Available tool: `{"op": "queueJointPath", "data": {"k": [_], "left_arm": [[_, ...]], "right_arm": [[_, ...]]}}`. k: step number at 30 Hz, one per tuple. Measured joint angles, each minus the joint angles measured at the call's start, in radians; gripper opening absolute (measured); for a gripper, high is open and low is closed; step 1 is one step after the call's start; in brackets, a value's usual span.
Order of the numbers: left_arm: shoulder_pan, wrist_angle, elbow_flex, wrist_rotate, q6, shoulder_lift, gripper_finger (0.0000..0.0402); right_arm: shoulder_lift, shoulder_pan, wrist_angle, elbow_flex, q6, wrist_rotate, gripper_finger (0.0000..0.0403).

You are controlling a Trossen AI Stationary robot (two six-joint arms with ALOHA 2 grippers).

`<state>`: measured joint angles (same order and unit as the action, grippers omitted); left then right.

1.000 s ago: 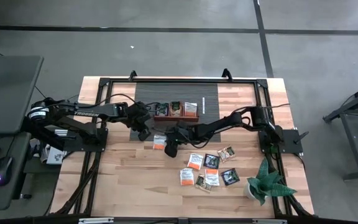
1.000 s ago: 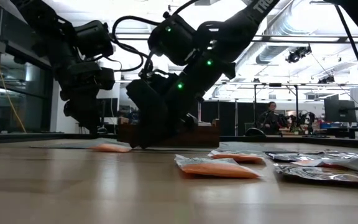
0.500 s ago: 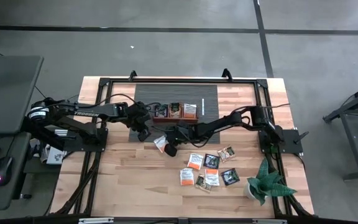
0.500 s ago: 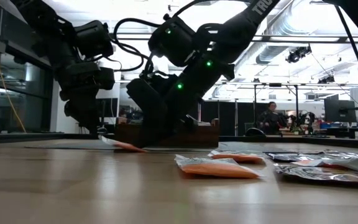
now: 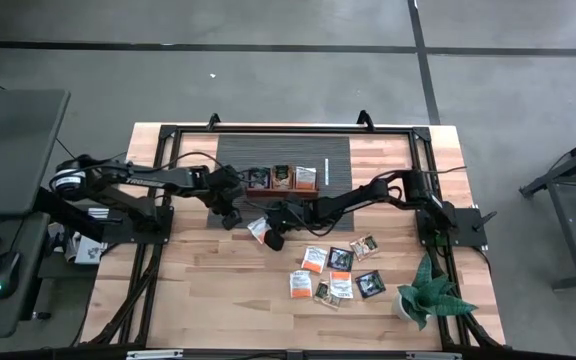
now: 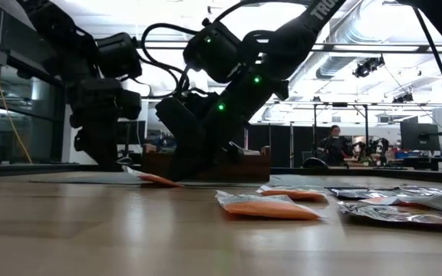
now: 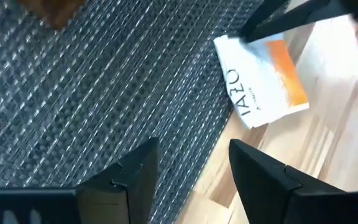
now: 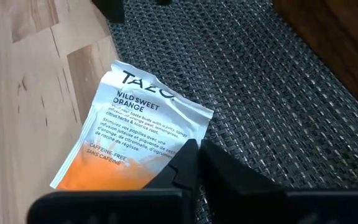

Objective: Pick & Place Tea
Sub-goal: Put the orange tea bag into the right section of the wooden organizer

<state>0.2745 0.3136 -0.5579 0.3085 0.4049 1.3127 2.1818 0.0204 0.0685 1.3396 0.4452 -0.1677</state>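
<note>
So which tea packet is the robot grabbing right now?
Find the wooden tray on the dark mat. Just in front sits an orange-and-white sachet, pinched by the right gripper. It alone lies half on the mat, one edge tilted up.

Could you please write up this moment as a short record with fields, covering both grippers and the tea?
right gripper: shut on the orange sachet, one edge lifted off the table
orange sachet position: at the dark mat edge, in front of the wooden tray
left gripper: open, empty, above the mat near the sachet
loose sachets: flat on the table
plant: table corner by the right arm
</note>
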Motion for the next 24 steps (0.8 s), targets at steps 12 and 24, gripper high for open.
{"op": "queueJointPath", "data": {"k": [12, 24], "left_arm": [[0.000, -0.114, 0.000, 0.163, 0.126, 0.119, 0.0193], [0.000, -0.156, 0.000, 0.138, 0.250, 0.120, 0.0193]], "right_arm": [[0.000, 0.000, -0.001, 0.000, -0.008, -0.009, 0.0007], [0.000, 0.000, 0.003, 0.000, -0.008, -0.024, 0.0007]]}}
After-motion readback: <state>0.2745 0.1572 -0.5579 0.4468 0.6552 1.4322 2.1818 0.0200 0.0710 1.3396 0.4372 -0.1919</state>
